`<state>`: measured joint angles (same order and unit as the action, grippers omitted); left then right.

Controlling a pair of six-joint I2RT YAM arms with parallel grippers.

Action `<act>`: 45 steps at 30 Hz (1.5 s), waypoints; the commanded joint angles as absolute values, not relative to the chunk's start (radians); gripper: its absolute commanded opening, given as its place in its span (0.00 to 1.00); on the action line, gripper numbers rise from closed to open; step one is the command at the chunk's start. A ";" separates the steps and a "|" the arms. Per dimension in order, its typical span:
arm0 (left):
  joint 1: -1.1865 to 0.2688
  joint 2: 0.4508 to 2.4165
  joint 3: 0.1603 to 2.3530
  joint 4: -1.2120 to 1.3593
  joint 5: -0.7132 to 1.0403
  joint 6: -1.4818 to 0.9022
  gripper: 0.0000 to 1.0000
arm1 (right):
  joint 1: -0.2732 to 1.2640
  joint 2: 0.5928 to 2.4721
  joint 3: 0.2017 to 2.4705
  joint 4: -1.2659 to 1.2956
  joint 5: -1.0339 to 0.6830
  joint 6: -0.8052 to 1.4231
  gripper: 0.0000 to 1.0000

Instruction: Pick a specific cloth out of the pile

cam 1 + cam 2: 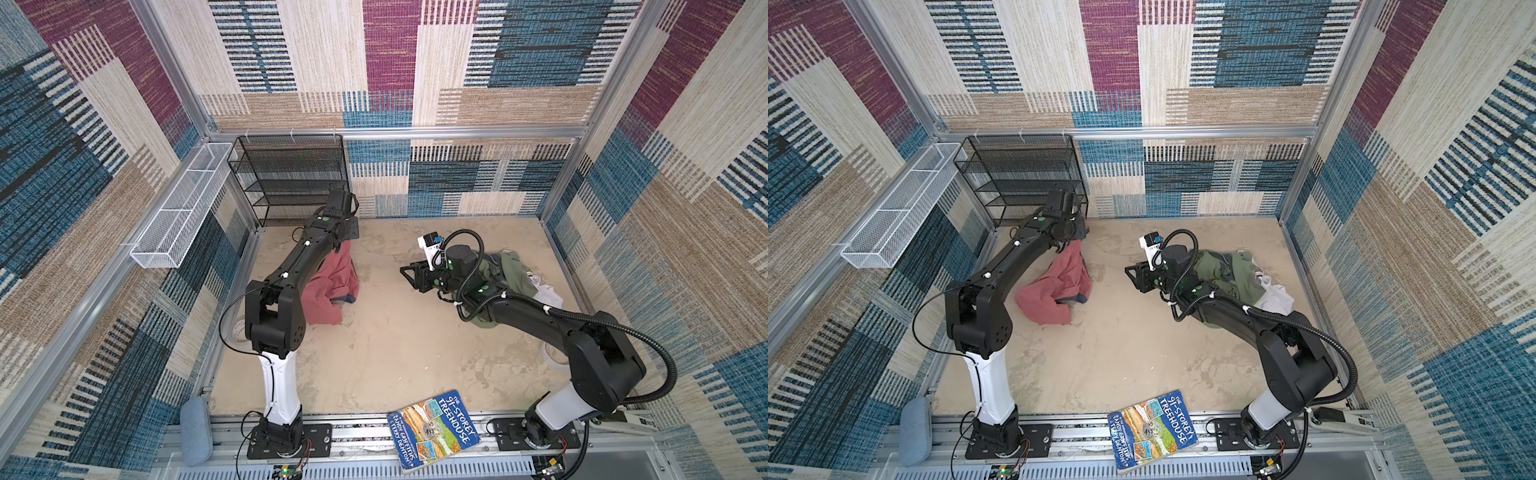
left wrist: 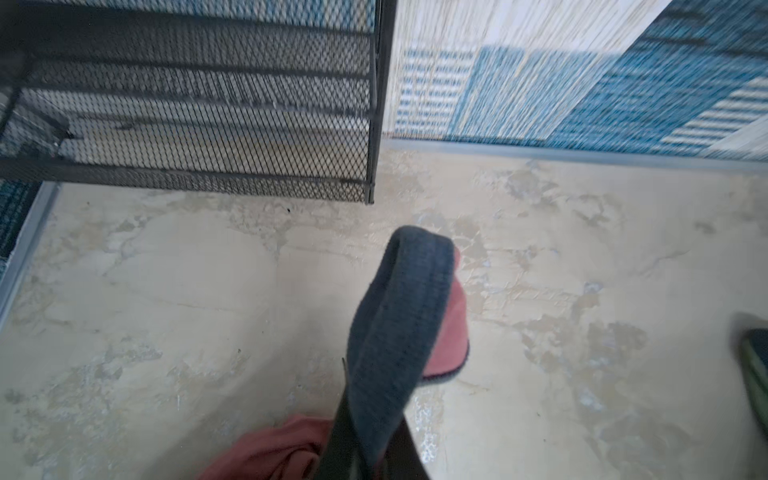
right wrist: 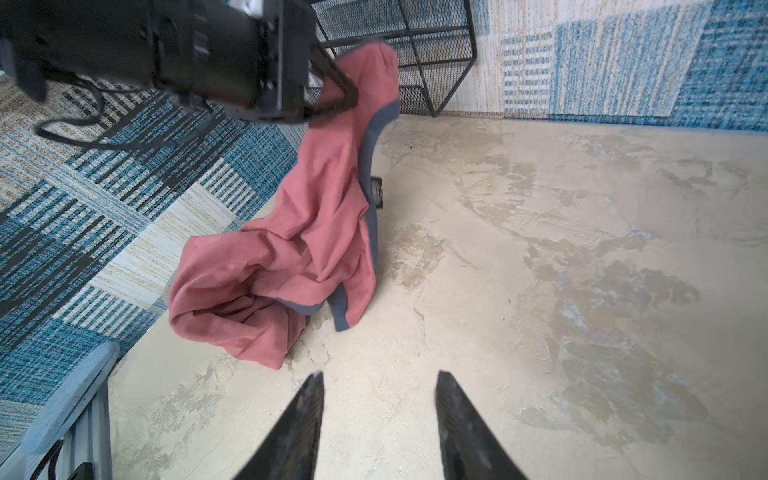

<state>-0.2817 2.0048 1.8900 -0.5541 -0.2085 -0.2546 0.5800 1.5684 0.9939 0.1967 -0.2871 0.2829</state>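
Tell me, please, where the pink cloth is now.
In both top views the pink cloth hangs on the left side from the shut left pincer, in front of the black mesh shelf, apart from the pile.

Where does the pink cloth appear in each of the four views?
Top view: cloth left of centre, beside the left arm, nearer than the rack.
Top view: cloth in the same spot, rack behind.
Left wrist: close up, the cloth's grey band in the foreground, rack beyond.
Right wrist: whole cloth hanging from the left pincer, rack behind.
Shared landmark: the black mesh rack.
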 commanded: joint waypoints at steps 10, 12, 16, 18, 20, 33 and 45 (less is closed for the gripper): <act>-0.280 1.829 1.938 -0.635 -0.295 -0.167 0.00 | 0.579 1.536 0.980 0.244 -0.299 0.306 0.47; -0.281 1.790 1.930 -0.642 -0.301 -0.154 0.00 | 0.579 1.535 0.979 0.247 -0.302 0.309 0.47; -0.281 1.744 1.964 -0.692 -0.283 -0.140 0.00 | 0.578 1.535 0.975 0.260 -0.306 0.316 0.47; -0.280 1.715 1.957 -0.704 -0.278 -0.143 0.00 | 0.579 1.536 0.971 0.269 -0.309 0.325 0.47; -0.280 1.679 1.927 -0.720 -0.281 -0.153 0.00 | 0.579 1.538 0.967 0.279 -0.317 0.335 0.47; -0.280 1.370 1.465 -0.804 -0.350 -0.273 0.00 | 0.579 1.566 0.969 0.290 -0.388 0.340 0.47; -0.278 1.384 1.246 -0.814 -0.347 -0.350 0.00 | 0.580 1.581 0.980 0.285 -0.419 0.347 0.47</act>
<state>-0.2790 1.3693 1.2652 -0.8051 -0.3367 -0.3046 0.5800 1.5787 0.9714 0.2489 -0.4023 0.3359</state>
